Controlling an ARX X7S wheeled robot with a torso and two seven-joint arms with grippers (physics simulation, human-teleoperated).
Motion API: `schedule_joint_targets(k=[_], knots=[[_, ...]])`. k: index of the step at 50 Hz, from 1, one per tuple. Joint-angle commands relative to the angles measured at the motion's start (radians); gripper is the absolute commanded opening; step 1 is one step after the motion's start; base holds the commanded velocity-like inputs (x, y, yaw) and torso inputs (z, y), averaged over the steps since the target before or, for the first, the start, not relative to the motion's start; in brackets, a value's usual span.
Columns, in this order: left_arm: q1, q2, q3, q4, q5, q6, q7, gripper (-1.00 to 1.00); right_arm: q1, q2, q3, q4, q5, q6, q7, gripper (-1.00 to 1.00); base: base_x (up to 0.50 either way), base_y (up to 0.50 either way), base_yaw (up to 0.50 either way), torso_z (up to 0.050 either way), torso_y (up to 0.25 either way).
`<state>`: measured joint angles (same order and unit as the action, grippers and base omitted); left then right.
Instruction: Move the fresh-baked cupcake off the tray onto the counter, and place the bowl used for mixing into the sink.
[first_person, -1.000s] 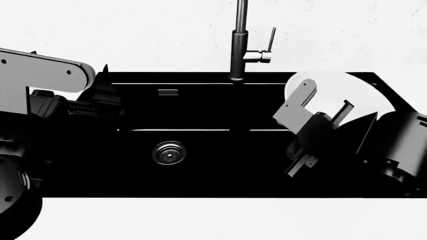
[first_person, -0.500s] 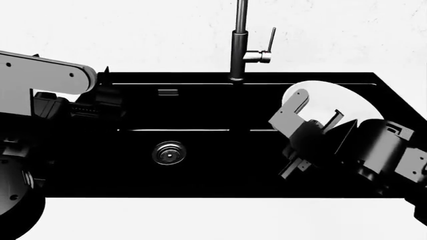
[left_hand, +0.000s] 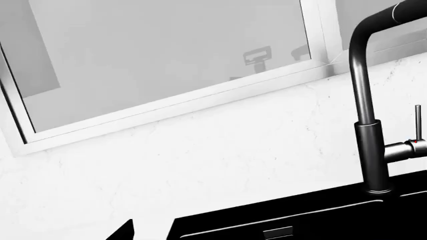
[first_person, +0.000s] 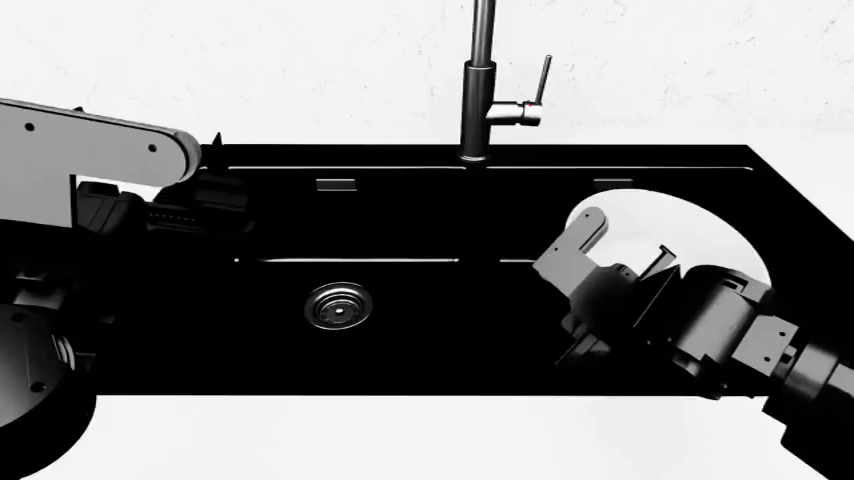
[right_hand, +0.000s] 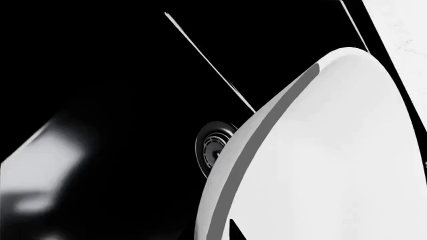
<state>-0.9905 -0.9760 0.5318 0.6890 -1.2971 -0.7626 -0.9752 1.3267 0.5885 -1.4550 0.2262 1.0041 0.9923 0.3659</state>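
The glossy white bowl (first_person: 683, 225) hangs tilted over the right basin of the black sink (first_person: 400, 215). My right gripper (first_person: 617, 256) is shut on its rim, with one grey finger (first_person: 577, 243) outside. In the right wrist view the bowl (right_hand: 333, 150) fills the right half of the frame, a dark fingertip (right_hand: 235, 233) lies inside it, and a round drain (right_hand: 212, 147) shows beneath. My left gripper (first_person: 200, 205) hovers at the sink's left edge, too dark to read. Its wrist view shows only one black fingertip (left_hand: 125, 233). The cupcake and the tray are out of view. White counter (first_person: 400, 440) runs along the front.
A tall grey faucet (first_person: 478, 90) stands behind the sink's middle and also appears as the faucet (left_hand: 365, 125) in the left wrist view. The left basin has a metal drain (first_person: 338, 305). A divider (first_person: 360, 260) crosses the sink. A window (left_hand: 167, 50) sits above the white wall.
My right arm has carried the bowl from the sink's back right corner forward and down over the right basin. The left arm has barely moved.
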Motion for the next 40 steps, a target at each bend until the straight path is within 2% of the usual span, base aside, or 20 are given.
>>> schedule_joint_targets(k=[1, 19, 20, 40], knots=[[0.006, 0.002, 0.003, -0.006, 0.010, 0.003, 0.007, 1.00, -0.023, -0.025, -0.004, 0.067, -0.061, -0.018, -0.089, -1.00, 0.00, 0.00, 0.00, 0.000, 0.000], [0.022, 0.001, 0.004, -0.003, 0.021, 0.014, 0.011, 1.00, -0.034, -0.022, 0.005, 0.078, -0.059, -0.028, -0.082, -1.00, 0.00, 0.00, 0.00, 0.000, 0.000], [0.024, 0.000, 0.005, -0.003, 0.024, 0.015, 0.012, 1.00, -0.034, -0.022, 0.005, 0.078, -0.058, -0.026, -0.082, 1.00, 0.00, 0.00, 0.00, 0.000, 0.000], [0.021, -0.012, -0.007, 0.005, 0.005, 0.016, 0.001, 1.00, 0.006, 0.012, 0.047, 0.021, -0.032, -0.009, -0.046, 1.00, 0.00, 0.00, 0.00, 0.000, 0.000]])
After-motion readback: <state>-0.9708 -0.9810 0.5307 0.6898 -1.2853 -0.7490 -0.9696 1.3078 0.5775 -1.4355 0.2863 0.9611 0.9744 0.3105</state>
